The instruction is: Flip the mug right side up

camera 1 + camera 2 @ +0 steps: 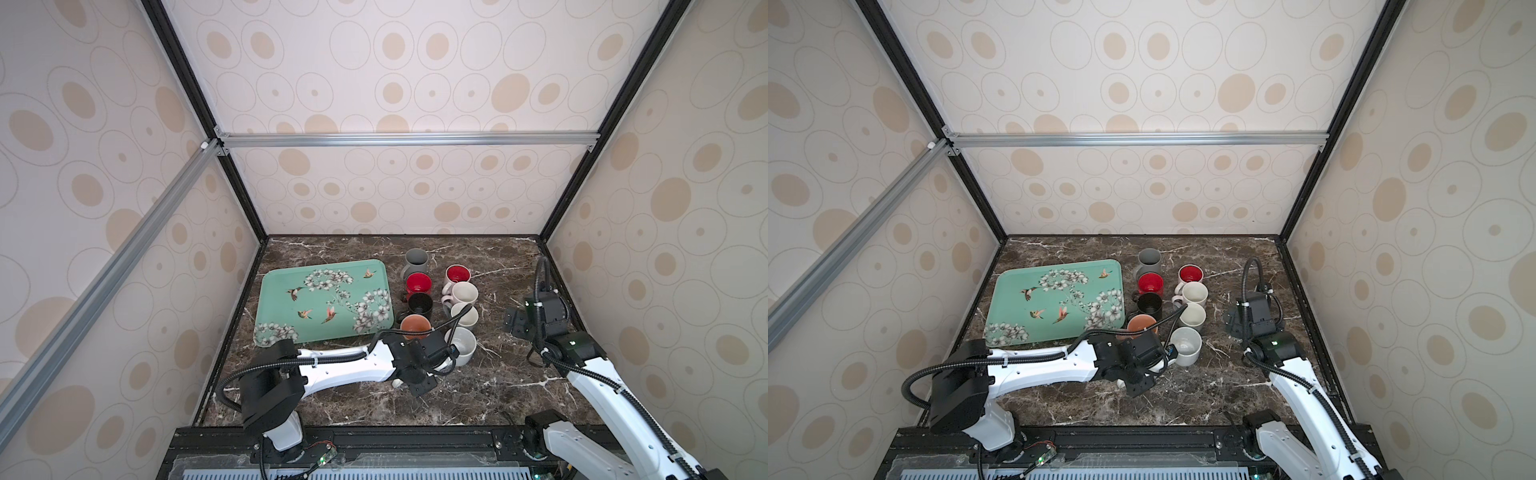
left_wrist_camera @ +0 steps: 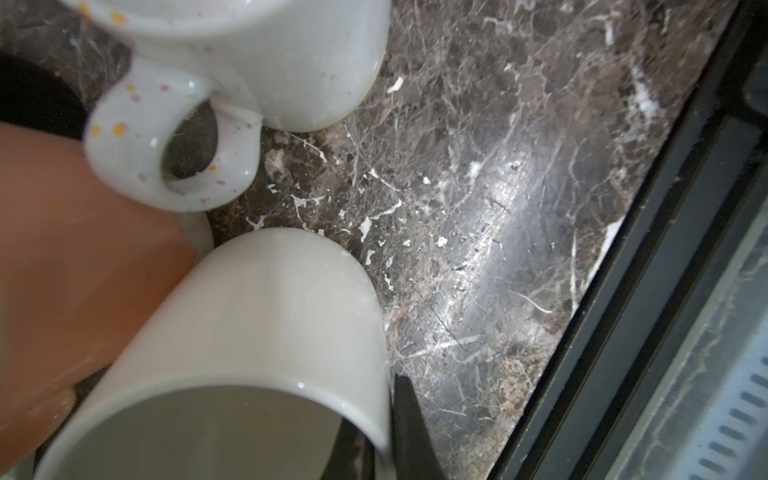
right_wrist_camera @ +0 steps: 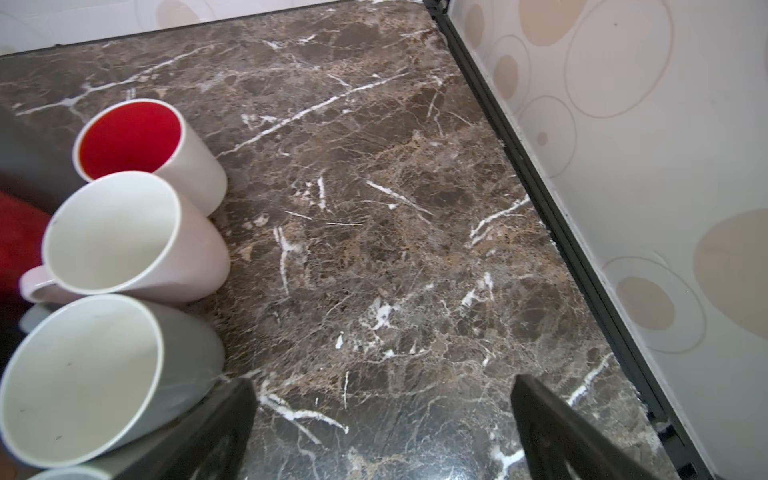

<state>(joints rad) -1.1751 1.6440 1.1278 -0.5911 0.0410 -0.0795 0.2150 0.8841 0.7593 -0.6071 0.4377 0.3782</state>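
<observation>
The white mug (image 2: 257,316) looks smooth and shiny, like glazed clay. The table (image 2: 478,208) looks like dark stone and shines. The green tray (image 1: 274,309) looks smooth. The bar (image 1: 407,139) is dull grey metal.

Cream walls (image 1: 415,62) with tan circles stand on three sides, held by black posts (image 1: 191,83) and silver bars (image 1: 407,139). The table (image 1: 498,386) is dark brown marble with white lines.

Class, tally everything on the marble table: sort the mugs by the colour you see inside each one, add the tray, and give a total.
Red-inside mug: 2
White-inside mug: 4
Grey mug: 1
Black mug: 1
Orange mug: 1
Tray: 1
Total: 10
</observation>
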